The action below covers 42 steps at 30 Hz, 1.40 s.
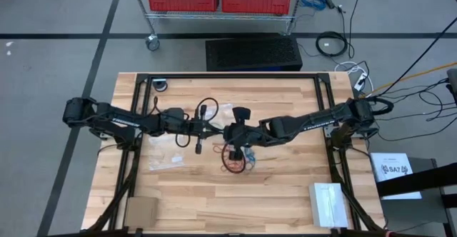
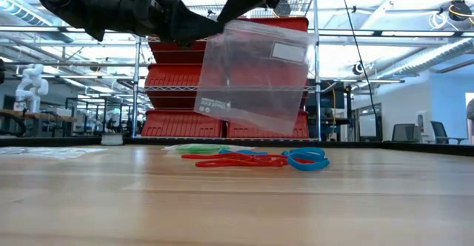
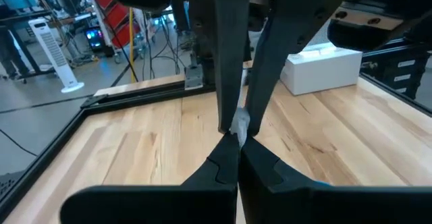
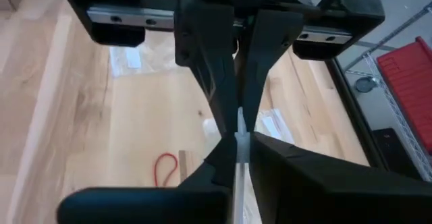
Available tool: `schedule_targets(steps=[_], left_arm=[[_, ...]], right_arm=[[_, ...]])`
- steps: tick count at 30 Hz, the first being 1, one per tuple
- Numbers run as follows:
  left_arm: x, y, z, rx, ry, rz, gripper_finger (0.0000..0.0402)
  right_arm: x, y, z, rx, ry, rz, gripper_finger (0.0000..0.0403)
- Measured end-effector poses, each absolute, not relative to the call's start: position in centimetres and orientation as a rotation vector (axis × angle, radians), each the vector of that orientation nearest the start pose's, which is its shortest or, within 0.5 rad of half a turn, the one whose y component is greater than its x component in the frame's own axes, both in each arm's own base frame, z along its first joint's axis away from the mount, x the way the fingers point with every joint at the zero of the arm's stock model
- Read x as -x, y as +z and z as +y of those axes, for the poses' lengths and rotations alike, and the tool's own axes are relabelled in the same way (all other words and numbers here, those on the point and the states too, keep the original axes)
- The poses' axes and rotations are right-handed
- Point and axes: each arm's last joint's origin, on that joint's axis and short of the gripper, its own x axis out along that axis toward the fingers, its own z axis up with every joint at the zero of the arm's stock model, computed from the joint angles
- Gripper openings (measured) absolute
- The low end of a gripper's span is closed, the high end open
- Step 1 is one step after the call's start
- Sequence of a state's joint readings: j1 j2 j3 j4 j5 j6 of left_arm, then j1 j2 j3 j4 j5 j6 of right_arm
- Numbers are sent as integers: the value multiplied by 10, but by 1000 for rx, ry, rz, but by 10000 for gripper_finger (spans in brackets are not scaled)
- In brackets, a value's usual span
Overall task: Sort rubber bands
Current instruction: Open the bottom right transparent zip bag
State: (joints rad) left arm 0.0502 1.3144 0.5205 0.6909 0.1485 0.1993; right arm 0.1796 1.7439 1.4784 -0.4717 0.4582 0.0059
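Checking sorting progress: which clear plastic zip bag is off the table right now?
The clear plastic zip bag pinched between the left gripper and right gripper; the other bags lie flat on the wood.

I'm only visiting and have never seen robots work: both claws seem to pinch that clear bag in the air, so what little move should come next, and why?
Probably pull the bag's mouth open. Both the left gripper and the right gripper are shut on its top edge, fingertip to fingertip, and it hangs above the rubber bands still lying on the table. It looks empty, so nothing can go in until it gapes.
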Motion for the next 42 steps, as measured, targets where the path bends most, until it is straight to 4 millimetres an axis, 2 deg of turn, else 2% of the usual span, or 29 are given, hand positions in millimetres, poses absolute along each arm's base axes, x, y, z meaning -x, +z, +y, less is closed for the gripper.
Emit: schedule_targets(steps=[6,12,25,33,42], left_arm=[[-263,216,9,-189,-107,95,2],[-263,216,9,-189,-108,91,2],[-264,217,9,-189,-108,87,1],[-263,217,9,-188,-108,89,1],[-264,217,9,-188,-108,84,1]], right_arm=[[-375,293,62,257,-270,756,15],[-359,294,70,254,-262,843,9],[-321,295,80,147,-343,1049,7],[-310,292,83,99,-407,1122,7],[-304,297,92,90,-414,1086,15]])
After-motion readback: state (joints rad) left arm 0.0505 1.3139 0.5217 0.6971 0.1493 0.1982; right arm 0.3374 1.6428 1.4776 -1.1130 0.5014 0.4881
